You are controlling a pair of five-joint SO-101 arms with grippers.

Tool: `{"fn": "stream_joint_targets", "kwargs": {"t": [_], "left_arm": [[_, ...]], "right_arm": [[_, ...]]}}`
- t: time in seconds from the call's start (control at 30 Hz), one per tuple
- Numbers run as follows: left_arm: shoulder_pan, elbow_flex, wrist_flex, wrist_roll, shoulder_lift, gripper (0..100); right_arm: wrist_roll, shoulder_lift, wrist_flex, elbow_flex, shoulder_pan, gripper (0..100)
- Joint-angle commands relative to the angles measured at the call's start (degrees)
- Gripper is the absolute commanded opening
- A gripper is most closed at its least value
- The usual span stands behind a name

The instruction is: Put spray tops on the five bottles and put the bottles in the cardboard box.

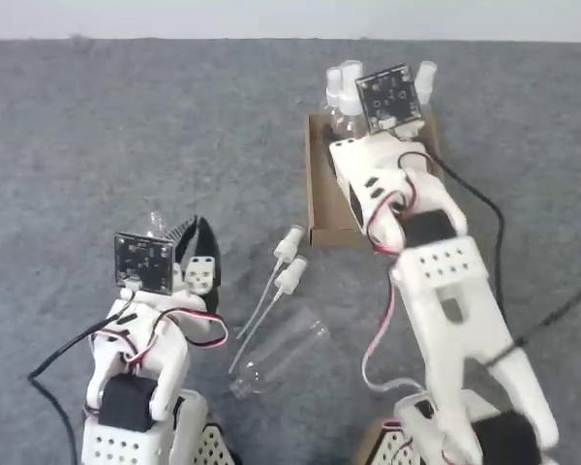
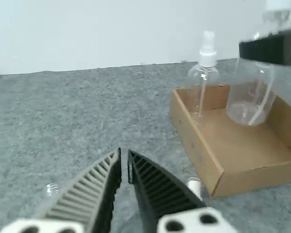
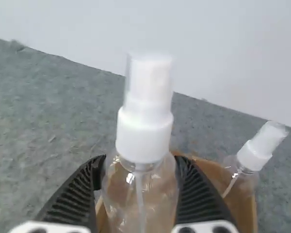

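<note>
My right gripper (image 3: 140, 182) is shut on a clear bottle (image 3: 141, 189) that carries a white spray top (image 3: 145, 114), held upright over the cardboard box (image 1: 320, 208). Beside it in the box stands another topped bottle (image 3: 250, 160). In the high view, white tops (image 1: 344, 82) show around the right wrist camera. Two loose spray tops (image 1: 290, 260) with long tubes lie on the carpet between the arms. A clear bottle without a top (image 1: 289, 347) lies below them. My left gripper (image 2: 124, 167) hovers low over the carpet, shut and empty.
Grey carpet covers the table, with a white wall behind. A small clear object (image 1: 156, 224) sits just beyond the left gripper. The box (image 2: 218, 160) lies to the side of the left gripper, with a loose spray top (image 2: 194, 184) near its corner.
</note>
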Motion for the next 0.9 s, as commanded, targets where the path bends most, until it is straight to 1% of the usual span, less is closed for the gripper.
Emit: {"fn": "stream_joint_targets", "kwargs": {"t": [0.0, 0.03, 0.17, 0.5, 0.63, 0.87], "left_arm": [[-2.7, -0.6, -1.8, -0.1, -0.8, 1], [-2.5, -0.6, -1.8, -0.1, -0.8, 1], [-1.9, -0.6, -1.8, -0.1, -0.8, 1], [-1.9, -0.5, -1.8, -0.1, -0.8, 1], [-1.9, -0.5, -1.8, -0.1, -0.8, 1], [-1.9, -0.4, -1.8, -0.1, -0.8, 1]], "right_arm": [[0.3, 5.1, -7.2, -0.4, 0.6, 0.6], [-0.4, 6.5, -8.2, -0.4, 0.6, 0.6], [-7.3, 10.9, -11.9, -0.4, 0.6, 0.6], [-7.2, 20.1, -20.8, -0.4, 0.7, 0.6], [-7.3, 23.6, -24.4, -0.4, 2.1, 0.6], [-7.4, 26.7, -25.9, -0.4, 2.9, 0.6]]}}
